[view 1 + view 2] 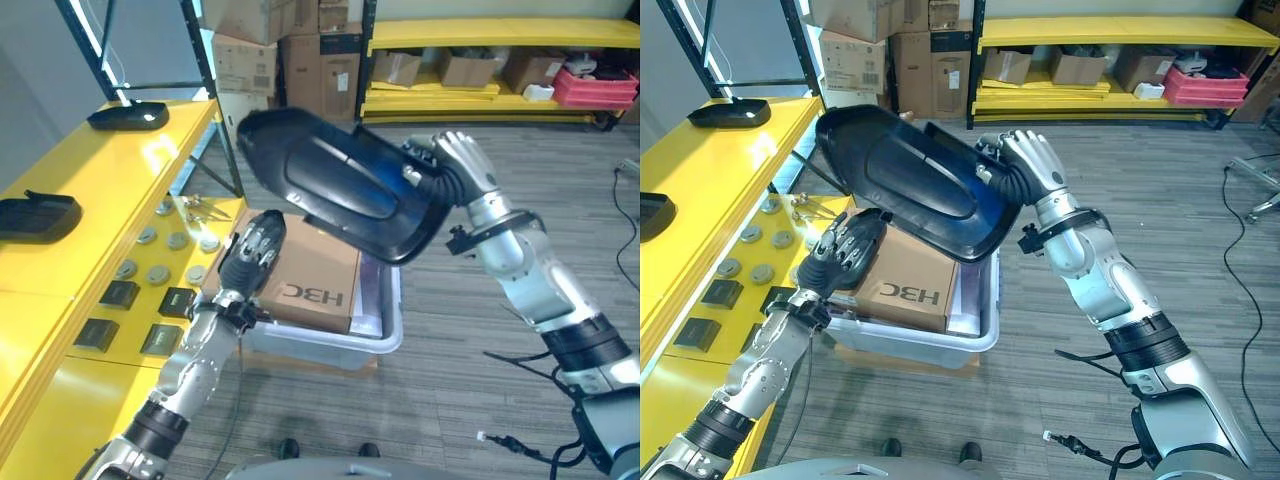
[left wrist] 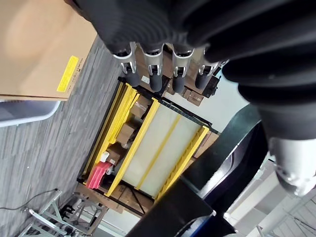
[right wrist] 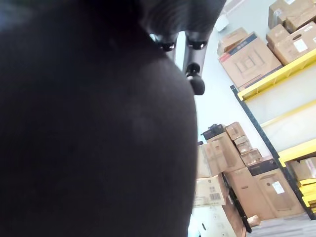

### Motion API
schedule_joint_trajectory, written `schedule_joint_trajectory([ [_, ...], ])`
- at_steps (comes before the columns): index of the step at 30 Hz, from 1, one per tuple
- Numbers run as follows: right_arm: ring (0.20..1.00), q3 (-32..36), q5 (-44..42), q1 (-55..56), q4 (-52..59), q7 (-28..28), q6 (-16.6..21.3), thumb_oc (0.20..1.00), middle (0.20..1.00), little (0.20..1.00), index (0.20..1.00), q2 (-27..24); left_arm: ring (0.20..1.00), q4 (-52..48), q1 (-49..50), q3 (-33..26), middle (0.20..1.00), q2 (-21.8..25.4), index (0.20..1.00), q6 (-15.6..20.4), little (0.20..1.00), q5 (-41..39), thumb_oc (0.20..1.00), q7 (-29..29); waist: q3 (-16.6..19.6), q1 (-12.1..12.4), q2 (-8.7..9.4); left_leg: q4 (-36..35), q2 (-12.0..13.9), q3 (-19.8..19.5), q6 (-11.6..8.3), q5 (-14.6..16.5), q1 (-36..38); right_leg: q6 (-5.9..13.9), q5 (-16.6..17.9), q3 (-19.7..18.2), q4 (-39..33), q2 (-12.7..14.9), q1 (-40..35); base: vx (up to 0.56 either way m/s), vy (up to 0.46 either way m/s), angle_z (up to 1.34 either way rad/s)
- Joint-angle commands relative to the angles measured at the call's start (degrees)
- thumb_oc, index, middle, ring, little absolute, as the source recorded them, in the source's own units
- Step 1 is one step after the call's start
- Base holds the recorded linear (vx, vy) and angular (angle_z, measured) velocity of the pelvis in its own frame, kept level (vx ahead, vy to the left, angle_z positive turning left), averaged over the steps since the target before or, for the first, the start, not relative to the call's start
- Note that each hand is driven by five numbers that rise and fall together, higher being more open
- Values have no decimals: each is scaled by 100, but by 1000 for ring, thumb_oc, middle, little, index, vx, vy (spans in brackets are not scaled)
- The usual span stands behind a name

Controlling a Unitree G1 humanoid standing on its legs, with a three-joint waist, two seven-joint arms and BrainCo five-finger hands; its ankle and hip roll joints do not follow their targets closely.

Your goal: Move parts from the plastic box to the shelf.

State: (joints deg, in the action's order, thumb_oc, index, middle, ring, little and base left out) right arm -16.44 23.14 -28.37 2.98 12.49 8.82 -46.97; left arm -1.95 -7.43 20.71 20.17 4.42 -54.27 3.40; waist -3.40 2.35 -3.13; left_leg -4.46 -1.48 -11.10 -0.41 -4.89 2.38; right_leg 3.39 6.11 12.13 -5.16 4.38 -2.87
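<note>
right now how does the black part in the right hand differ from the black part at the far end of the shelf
The held black part is in the air, tilted, in the right hand; the shelf part lies flat on the yellow shelf. The held one looks far larger. Both are glossy black.

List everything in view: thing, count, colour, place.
Large part: 1, black, held up over the box.
Plastic box: 1, clear, on the floor.
Carton: 1, brown, in the box.
Shelf: 1, yellow, robot's left.
Black parts: 2, on the shelf.
Discs: several, grey, on the shelf.
Square pads: 4, dark, shelf front.
Far rack: yellow, with cartons and a red bin.
Left robot hand: open, over the carton.
Right robot hand: holds the large part.
</note>
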Motion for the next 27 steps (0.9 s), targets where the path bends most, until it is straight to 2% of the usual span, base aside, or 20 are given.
schedule_joint_trajectory([
  [1, 200, -60, -44, -660, 133, 4, 205, 200, 200, 200, 200, 56, 1000, -121, -443, 257, 1000, 162, 1000, 146, 1000, -178, 1000, -86, 346, 147, 223, -54, 216, -99, -269, 414, -72, 432, -826, 160, 44, 346, -488, 0, 0, 0],
  [11, 200, -1187, -384, -1167, 178, -621, 377, 200, 200, 200, 200, 558, 1000, -113, -800, 540, 1000, 86, 1000, 107, 1000, 52, 1000, -28, 320, 297, 226, -54, 197, -146, -261, 406, -40, 428, -829, 228, 40, 349, -561, 1, -1, 0],
  [15, 200, -1535, -503, -1358, 478, -893, 493, 200, 200, 200, 200, 552, 1000, -4, -883, 606, 1000, -7, 1000, 84, 1000, 21, 1000, -27, 321, 343, 233, -54, 195, -192, -277, 394, -45, 430, -844, 288, 34, 356, -594, 8, -15, 8],
  [16, 200, -1643, -638, -1339, 626, -1010, 552, 200, 200, 200, 200, 523, 200, 43, -891, 577, 200, -40, 200, 97, 200, 101, 200, -12, 317, 353, 237, -54, 189, -219, -285, 385, -49, 428, -854, 317, 38, 356, -610, 12, -40, 8],
  [25, 200, -1760, -951, -1031, 1168, -1325, 703, 200, 200, 200, 200, 537, 200, 9, -546, 156, 200, -305, 200, 241, 200, 238, 200, 21, 258, 429, 282, -54, 168, -261, -326, 312, -93, 388, -882, 389, 19, 362, -611, 3, -24, 2],
  [27, 200, -1734, -961, -901, 1284, -1417, 685, 200, 200, 200, 200, 726, 200, -178, -402, -170, 200, -470, 200, 396, 200, 330, 200, 112, 207, 457, 299, -54, 159, -255, -364, 274, -163, 364, -892, 409, 16, 368, -568, 17, -28, 4],
])
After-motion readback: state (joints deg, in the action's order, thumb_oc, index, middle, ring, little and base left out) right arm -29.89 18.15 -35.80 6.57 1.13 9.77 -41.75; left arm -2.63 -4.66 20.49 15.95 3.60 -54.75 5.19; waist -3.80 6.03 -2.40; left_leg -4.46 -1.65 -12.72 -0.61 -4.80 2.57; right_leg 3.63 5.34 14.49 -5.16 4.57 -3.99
